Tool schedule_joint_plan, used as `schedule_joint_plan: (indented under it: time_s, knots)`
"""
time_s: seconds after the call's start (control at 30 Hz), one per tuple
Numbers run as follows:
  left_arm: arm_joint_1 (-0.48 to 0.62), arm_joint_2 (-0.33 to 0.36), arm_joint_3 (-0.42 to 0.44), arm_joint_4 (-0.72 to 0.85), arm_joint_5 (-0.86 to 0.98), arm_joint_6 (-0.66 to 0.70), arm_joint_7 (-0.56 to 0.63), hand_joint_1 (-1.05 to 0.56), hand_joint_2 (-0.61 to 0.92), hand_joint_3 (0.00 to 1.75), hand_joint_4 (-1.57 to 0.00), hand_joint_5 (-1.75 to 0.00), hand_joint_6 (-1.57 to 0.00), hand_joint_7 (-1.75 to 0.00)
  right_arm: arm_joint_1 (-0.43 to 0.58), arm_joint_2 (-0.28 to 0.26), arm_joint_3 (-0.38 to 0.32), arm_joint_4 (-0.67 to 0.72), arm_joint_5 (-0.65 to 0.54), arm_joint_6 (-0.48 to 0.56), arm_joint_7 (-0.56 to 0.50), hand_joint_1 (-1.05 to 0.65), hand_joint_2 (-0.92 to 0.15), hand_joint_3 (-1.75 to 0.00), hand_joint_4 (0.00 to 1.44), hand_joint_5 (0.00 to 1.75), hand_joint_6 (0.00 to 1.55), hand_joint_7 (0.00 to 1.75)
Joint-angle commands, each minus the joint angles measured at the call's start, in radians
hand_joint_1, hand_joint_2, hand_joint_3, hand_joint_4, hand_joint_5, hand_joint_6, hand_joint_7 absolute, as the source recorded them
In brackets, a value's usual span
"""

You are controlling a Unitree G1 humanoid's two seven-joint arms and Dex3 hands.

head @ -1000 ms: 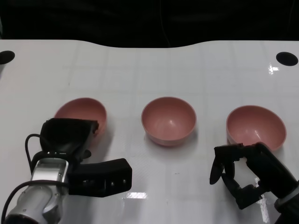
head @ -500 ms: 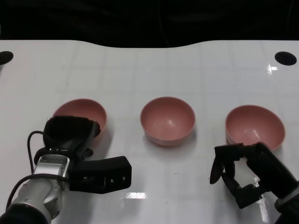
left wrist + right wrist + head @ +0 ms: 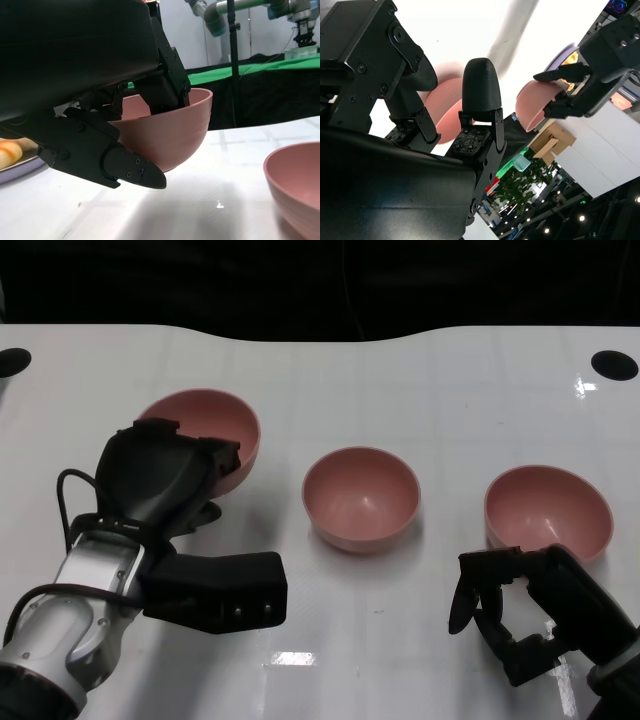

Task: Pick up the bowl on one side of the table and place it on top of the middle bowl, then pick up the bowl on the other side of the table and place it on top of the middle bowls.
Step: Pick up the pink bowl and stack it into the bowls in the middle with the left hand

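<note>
The left hand (image 3: 165, 480) hides the near rim of the left bowl (image 3: 215, 430). In the left wrist view the middle bowl (image 3: 295, 180) is cut off by the picture's edge. The right hand (image 3: 445, 125) blocks a small near part of the right bowl (image 3: 447, 117).

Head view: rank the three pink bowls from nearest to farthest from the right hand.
Measured from the right hand:
1. Right bowl, on the table just beyond the fingers.
2. Middle bowl, at the table's centre.
3. Left bowl, on the far side, gripped and lifted by the left hand.
</note>
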Motion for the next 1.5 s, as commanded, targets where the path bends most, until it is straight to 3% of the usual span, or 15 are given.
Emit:
schedule_joint_plan:
  time_s: [0.03,0.13,0.27,0.4,0.5,0.57,0.63,0.8,0.9,1.03,1.2,1.3,1.33,1.4,1.5]
  knots:
    - [-0.021,-0.001,0.020,-0.001,-0.034,-0.039,-0.002,-0.23,0.69,0.64,-0.81,-1.75,-0.72,-1.53,0.006,-0.016,-0.007,0.000,0.014,-0.001,0.003,0.18,-0.11,-1.65,0.90,1.75,0.89,1.30]
    - [-0.044,-0.012,0.015,0.022,-0.054,-0.091,0.014,-0.23,0.62,0.79,-0.81,-1.75,-0.68,-1.63,0.006,-0.017,-0.006,0.002,0.018,-0.004,0.006,0.18,-0.11,-1.64,0.90,1.75,0.89,1.29]
    - [-0.125,-0.051,-0.012,0.103,-0.057,-0.201,0.063,-0.28,0.57,0.91,-0.84,-1.75,-0.71,-1.59,0.008,-0.014,-0.004,-0.001,0.022,-0.004,0.013,0.16,-0.12,-1.63,0.89,1.74,0.89,1.29]
    - [-0.191,-0.082,-0.046,0.159,-0.026,-0.233,0.072,-0.29,0.55,0.96,-0.84,-1.75,-0.80,-1.35,0.009,-0.010,-0.003,-0.005,0.015,-0.002,0.010,0.16,-0.11,-1.63,0.90,1.74,0.90,1.29]
    - [-0.220,-0.103,-0.064,0.195,-0.011,-0.248,0.089,-0.28,0.54,0.82,-0.86,-1.75,-0.80,-1.39,0.009,-0.007,-0.001,-0.005,0.013,-0.006,0.009,0.16,-0.11,-1.64,0.90,1.74,0.90,1.29]
    - [-0.239,-0.120,-0.078,0.210,-0.006,-0.250,0.079,-0.32,0.66,0.48,-0.87,-1.75,-0.86,-1.12,0.010,-0.005,0.001,-0.012,0.010,-0.003,0.009,0.15,-0.11,-1.64,0.90,1.74,0.90,1.28]
    - [-0.254,-0.134,-0.088,0.226,-0.006,-0.259,0.073,-0.33,0.75,0.41,-0.86,-1.75,-0.89,-1.05,0.014,-0.004,0.002,-0.025,0.008,0.009,0.011,0.14,-0.12,-1.63,0.90,1.74,0.90,1.28]
    - [-0.283,-0.173,-0.104,0.296,-0.031,-0.298,0.059,-0.28,0.59,0.80,-0.86,-1.75,-0.78,-1.48,0.014,-0.001,0.007,-0.027,0.017,0.008,0.021,0.12,-0.11,-1.63,0.89,1.73,0.90,1.28]
    - [-0.301,-0.189,-0.125,0.351,-0.028,-0.317,0.053,-0.27,0.53,0.95,-0.87,-1.75,-0.78,-1.55,0.015,0.000,0.007,-0.031,0.018,0.013,0.024,0.14,-0.12,-1.63,0.88,1.74,0.89,1.27]
    - [-0.320,-0.204,-0.155,0.389,-0.019,-0.308,0.020,-0.30,0.57,0.88,-0.83,-1.75,-0.85,-1.16,0.009,0.003,0.008,-0.025,0.022,0.010,0.027,0.14,-0.12,-1.63,0.89,1.75,0.89,1.27]
    - [-0.322,-0.229,-0.166,0.459,-0.042,-0.341,0.025,-0.28,0.57,0.82,-0.82,-1.73,-0.87,-1.16,0.003,0.007,0.009,-0.013,0.021,0.010,0.027,0.16,-0.12,-1.64,0.89,1.75,0.89,1.28]
    - [-0.320,-0.239,-0.162,0.484,-0.066,-0.356,-0.003,-0.28,0.61,0.79,-0.80,-1.56,-0.81,-1.20,0.002,0.007,0.010,-0.012,0.018,0.008,0.028,0.17,-0.12,-1.65,0.89,1.75,0.89,1.27]
    - [-0.318,-0.240,-0.160,0.487,-0.076,-0.362,-0.023,-0.29,0.65,0.71,-0.73,-1.41,-0.67,-1.09,0.001,0.006,0.010,-0.014,0.017,0.011,0.028,0.16,-0.12,-1.65,0.89,1.75,0.89,1.27]
    - [-0.313,-0.237,-0.156,0.485,-0.101,-0.370,-0.071,-0.32,0.84,0.41,-0.48,-0.92,-0.42,-0.60,0.000,0.004,0.012,-0.014,0.015,0.015,0.031,0.16,-0.12,-1.62,0.89,1.74,0.89,1.27]
    - [-0.306,-0.230,-0.161,0.458,-0.102,-0.347,-0.111,-0.42,0.91,0.27,-0.24,-0.57,-0.24,-0.24,0.001,0.003,0.012,-0.015,0.017,0.018,0.034,0.16,-0.13,-1.60,0.89,1.74,0.89,1.27]
